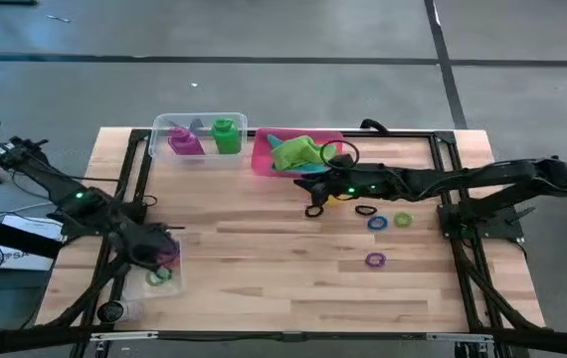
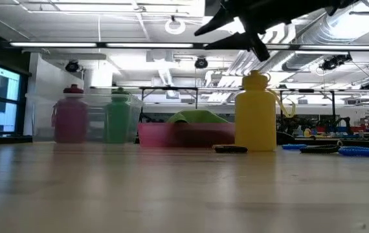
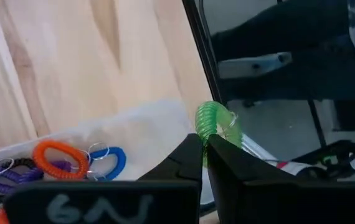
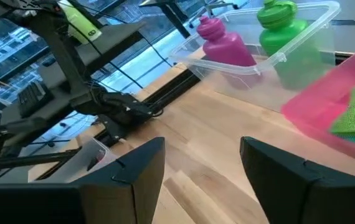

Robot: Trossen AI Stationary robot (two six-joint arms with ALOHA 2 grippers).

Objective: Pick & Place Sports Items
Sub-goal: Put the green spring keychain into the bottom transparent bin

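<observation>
My left gripper [image 1: 160, 263] is at the table's near left, over a small clear tub [image 1: 163, 281] of coloured rings, and is shut on a green coil ring [image 3: 215, 122]. Orange, blue and purple rings [image 3: 59, 158] lie in that tub. My right gripper [image 1: 310, 196] is open and empty at mid-table, in front of the pink tray [image 1: 264, 159]. In the low view it [image 2: 236, 26] hangs above the yellow bottle [image 2: 256, 113], which stands upright on the table. Purple [image 1: 184, 140] and green [image 1: 227, 135] bottles stand in the far clear tub. A green cloth [image 1: 296, 151] lies in the tray. My left gripper pinches the green coil ring between its two fingertips [image 3: 190, 152], by the part of its loop nearest the fingers [image 3: 206, 138]. The rest of the ring sticks out past the tips, over the small tub's rim.
Black [image 1: 365, 210], blue [image 1: 378, 223], green [image 1: 403, 220] and purple [image 1: 375, 260] rings lie loose on the table's right half. A black ring [image 1: 344, 153] rests beside the yellow bottle. The dark table frame runs along the edges.
</observation>
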